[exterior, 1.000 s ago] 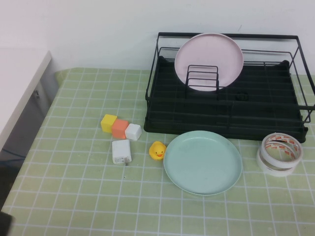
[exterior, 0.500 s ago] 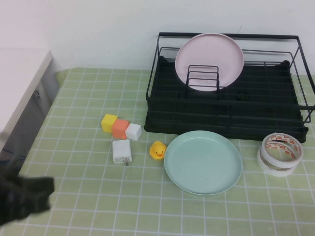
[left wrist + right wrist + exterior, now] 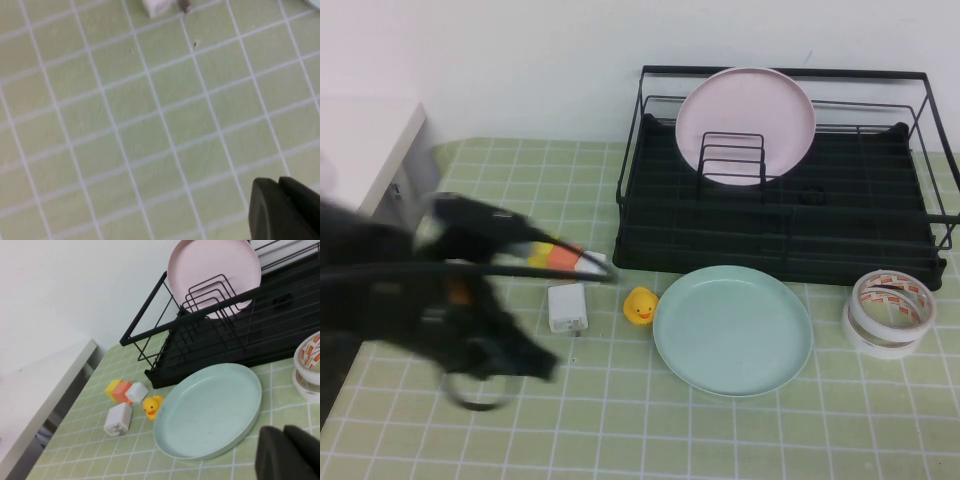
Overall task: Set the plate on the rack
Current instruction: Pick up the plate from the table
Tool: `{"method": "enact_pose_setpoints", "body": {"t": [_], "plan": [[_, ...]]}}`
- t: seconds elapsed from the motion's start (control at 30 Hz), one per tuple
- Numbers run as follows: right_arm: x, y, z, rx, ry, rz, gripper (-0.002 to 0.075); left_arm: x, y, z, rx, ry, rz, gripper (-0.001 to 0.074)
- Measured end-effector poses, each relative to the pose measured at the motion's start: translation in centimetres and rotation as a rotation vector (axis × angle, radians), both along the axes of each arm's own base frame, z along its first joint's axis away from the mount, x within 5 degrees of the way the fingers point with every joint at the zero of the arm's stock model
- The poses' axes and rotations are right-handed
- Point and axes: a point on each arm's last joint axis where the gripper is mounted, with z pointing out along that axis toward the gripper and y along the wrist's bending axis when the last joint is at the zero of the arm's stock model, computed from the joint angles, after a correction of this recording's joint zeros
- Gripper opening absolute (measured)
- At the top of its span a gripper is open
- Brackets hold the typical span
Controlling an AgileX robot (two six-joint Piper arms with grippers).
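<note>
The pale mint-green plate [image 3: 732, 330] lies flat on the green tiled table, just in front of the black wire rack [image 3: 770, 250]. It also shows in the right wrist view [image 3: 207, 410], with the rack [image 3: 225, 347] behind it. My left gripper [image 3: 535, 360] is a blurred dark shape over the table's left part, left of the plate and apart from it. In the left wrist view its gripper [image 3: 279, 182] is shut and empty above bare tiles. My right gripper [image 3: 283, 432] is shut and empty, well away from the plate; it is out of the high view.
A pale pink plate [image 3: 745, 115] stands upright in the rack's dividers. A yellow duck [image 3: 639, 305], a white charger [image 3: 566, 307] and coloured blocks [image 3: 566, 260] lie left of the green plate. Tape rolls [image 3: 888, 312] lie at its right. A white shelf [image 3: 360, 160] borders the far left.
My left arm has swung in from the lower left corner, up and rightward over the table's left part, blurred by its motion. The plates and small objects have not moved.
</note>
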Motion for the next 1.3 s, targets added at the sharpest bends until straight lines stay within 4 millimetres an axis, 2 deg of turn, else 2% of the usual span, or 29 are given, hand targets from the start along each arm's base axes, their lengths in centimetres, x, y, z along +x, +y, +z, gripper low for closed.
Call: {"method": "enact_pose_setpoints", "body": {"t": [0.1, 0.27, 0.4, 0.47, 0.57, 0.67, 0.83, 1.17, 1.3], "plan": [[0.0, 0.0, 0.0, -0.001, -0.001, 0.000, 0.0009, 1.0, -3.4, -1.0, 0.065, -0.026, -0.022, -0.0001], [0.0, 0.0, 0.0, -0.002, -0.001, 0.000, 0.0009, 3.4, -8.4, -2.6, 0.050, 0.033, 0.044, 0.0021], [0.0, 0.0, 0.0, -0.002, -0.001, 0.000, 0.0009, 5.5, -11.3, -4.6, 0.031, 0.151, 0.086, 0.0141], [0.0, 0.0, 0.0, -0.002, -0.001, 0.000, 0.0009, 6.5, -12.6, -5.5, 0.006, 0.185, 0.097, 0.0229], [0.0, 0.0, 0.0, -0.002, -0.001, 0.000, 0.0009, 7.8, -14.0, -6.6, -0.010, 0.209, 0.110, 0.0322], [0.0, 0.0, 0.0, -0.002, -0.001, 0.000, 0.0009, 8.3, -14.9, -7.9, -0.024, 0.256, 0.132, 0.0356], [0.0, 0.0, 0.0, -0.002, -0.001, 0.000, 0.0009, 9.0, -15.4, -9.2, -0.084, 0.297, 0.173, 0.0366], [0.0, 0.0, 0.0, -0.002, 0.000, 0.002, 0.0009, 12.4, -12.9, -10.3, -0.177, 0.265, 0.332, 0.0367], [0.0, 0.0, 0.0, -0.002, 0.001, 0.004, 0.0009, 12.9, -12.9, -11.2, -0.183, 0.257, 0.339, 0.0364]]}}
